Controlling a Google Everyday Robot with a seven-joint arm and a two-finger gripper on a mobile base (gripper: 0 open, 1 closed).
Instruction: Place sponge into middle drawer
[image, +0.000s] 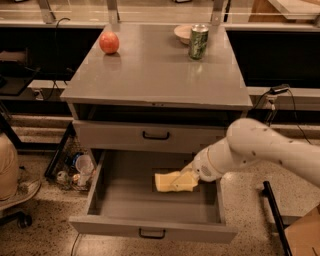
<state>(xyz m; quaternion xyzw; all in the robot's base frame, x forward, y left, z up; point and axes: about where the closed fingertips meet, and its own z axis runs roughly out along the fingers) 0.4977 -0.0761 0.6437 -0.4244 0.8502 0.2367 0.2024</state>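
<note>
End effector (186, 179): inside the open, grey, box-shaped middle drawer (95, 186), right of centre, below the front edge of the grey metal desk (150, 75). It is clamped on the right end of the pale yellow, soft rectangular sponge (168, 181). The fingers are close in colour to the block, so the grip line is hard to trace.

Sponge: extends left from the end effector, long side roughly parallel to the drawer's front wall. A dark shadow lies on the drawer floor just behind it. Cannot tell whether it touches the floor.

Room:
- Bare grey floor runs left of the sponge to the left side wall, and forward to the front wall with its small black handle (151, 233).
- The white rounded arm (260, 147) reaches in over the drawer's right wall.
- A flat grey upper drawer front (115, 136) sits shut above the rear of the opening.

Desk top: red-orange apple (109, 42) near the back-left corner. Green can (198, 42) and pale bowl (182, 33) near the back-right corner. All are well apart from the end effector.
</note>
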